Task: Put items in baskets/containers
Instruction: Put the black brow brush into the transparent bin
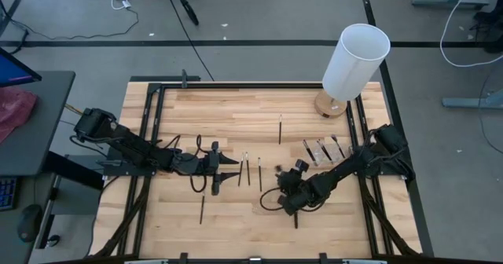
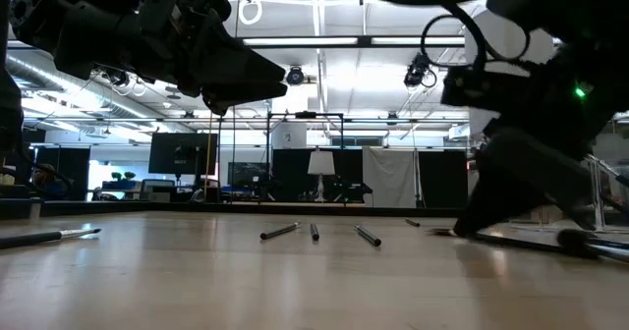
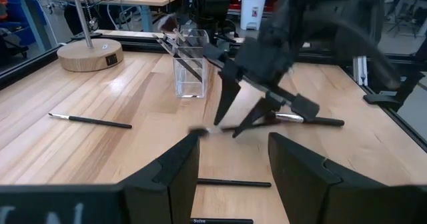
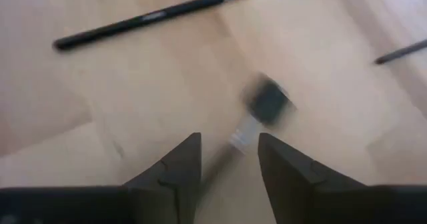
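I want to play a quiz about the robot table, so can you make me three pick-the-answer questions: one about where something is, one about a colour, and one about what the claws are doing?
1. Where does the white lamp stand?
A. In the middle of the table
B. Near a table corner on the right arm's side
C. On the floor

2. What colour is the little holder?
A. Red
B. Yellow
C. No colour, it is see-through

3. How are the left claw and the right claw?
A. Both open
B. Both shut tight
C. One is holding the lamp

Answers:
1. B, because the high view shows its wooden base at that corner.
2. C, because you can see right through its walls in the left wrist view.
3. A, because each wrist view shows its two fingers standing apart.
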